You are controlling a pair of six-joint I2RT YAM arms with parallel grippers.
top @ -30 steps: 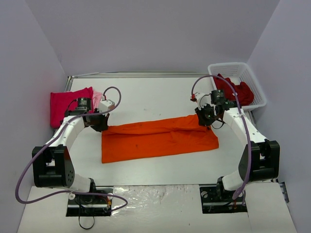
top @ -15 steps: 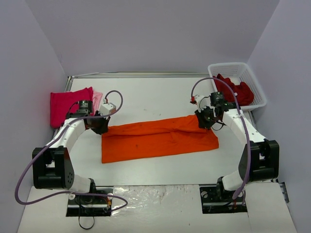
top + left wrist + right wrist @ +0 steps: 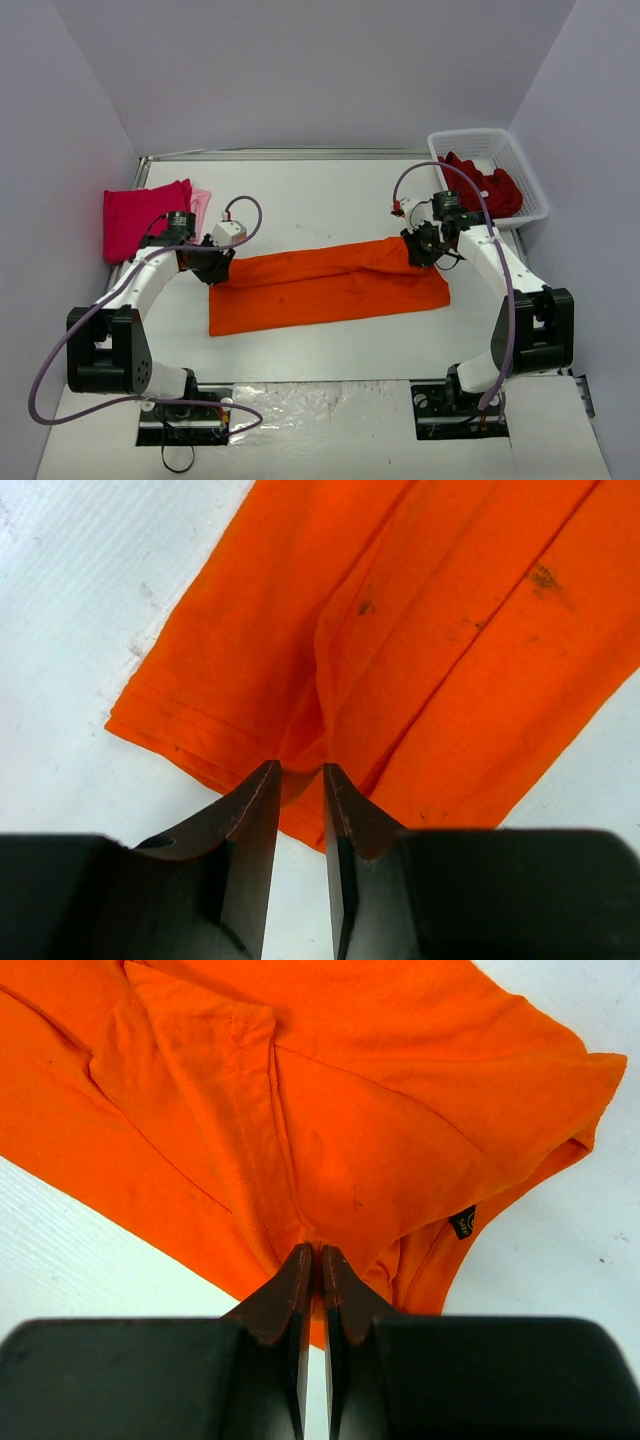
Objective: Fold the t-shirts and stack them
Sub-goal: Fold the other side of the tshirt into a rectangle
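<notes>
Roughly midway: right claw [image 3: 311, 1248] is pinching the lengthwise-folded orange t-shirt [image 3: 330, 285], left claw [image 3: 297, 767] is gaping slightly; dark red t-shirts [image 3: 487, 187] are waiting.

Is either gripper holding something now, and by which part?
The right gripper pinches a fold of the orange t-shirt near its collar end. The left gripper has jaws parted around a fold at the hem end, apparently not gripping.

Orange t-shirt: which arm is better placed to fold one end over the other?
Right, likely. The right gripper is shut on the far edge of the orange t-shirt, already holding the cloth. The left gripper has its jaws parted around the cloth, so it must close first.
</notes>
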